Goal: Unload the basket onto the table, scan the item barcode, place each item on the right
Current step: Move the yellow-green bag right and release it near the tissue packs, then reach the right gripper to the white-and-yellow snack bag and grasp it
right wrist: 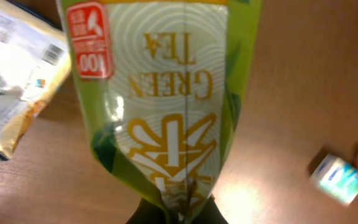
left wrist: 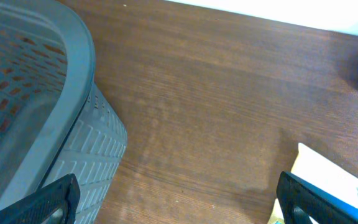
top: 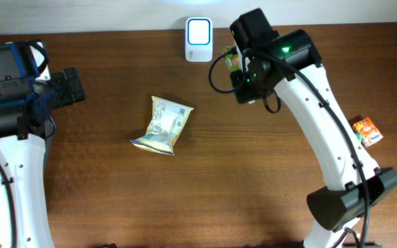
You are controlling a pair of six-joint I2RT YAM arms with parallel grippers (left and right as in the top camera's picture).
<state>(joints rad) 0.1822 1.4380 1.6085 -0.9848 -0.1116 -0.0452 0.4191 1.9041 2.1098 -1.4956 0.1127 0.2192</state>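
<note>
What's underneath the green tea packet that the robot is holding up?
Below the green plastic tea packet, pinched by the right hand, lies brown wooden table. A crinkly white-and-yellow snack bag shows beside it. Whatever sits straight beneath the packet is covered.

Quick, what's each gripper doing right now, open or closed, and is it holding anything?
Left gripper: open, holding nothing.
Right gripper: closed on the green tea packet.

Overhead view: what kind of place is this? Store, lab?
Likely a mock checkout on a lab table: white scanner at the back edge, packaged goods (snack bag, green tea pouch), gray plastic basket in the left wrist view.
</note>
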